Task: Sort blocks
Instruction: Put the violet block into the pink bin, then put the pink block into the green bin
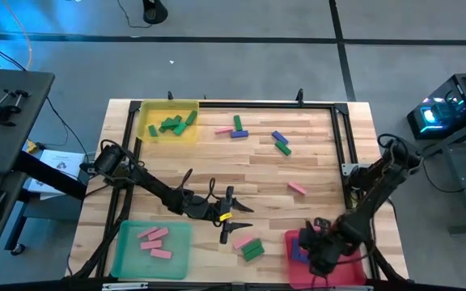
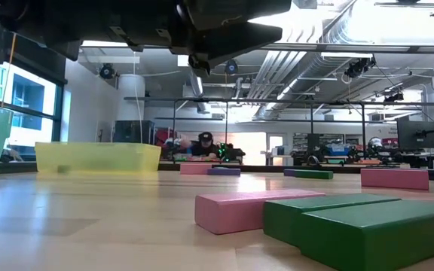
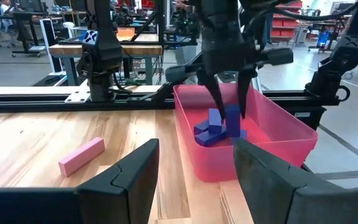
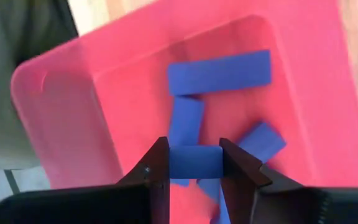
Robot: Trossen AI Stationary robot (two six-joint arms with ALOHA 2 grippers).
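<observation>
Even overhead light falls on the worktop (image 1: 314, 162), with short soft shadows under the arms. In the low view ceiling lamps (image 2: 398, 22) glare white (the near green block (image 2: 368, 233) is blurred). The pink-red tray (image 4: 104, 93) looks soft and smeared.

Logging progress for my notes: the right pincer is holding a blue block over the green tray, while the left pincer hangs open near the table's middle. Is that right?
Not quite. The right pincer grips the blue block over the pink-red tray, not the green one; the right wrist view shows this. The rest stands: the left pincer hangs open near the table's middle.
</observation>
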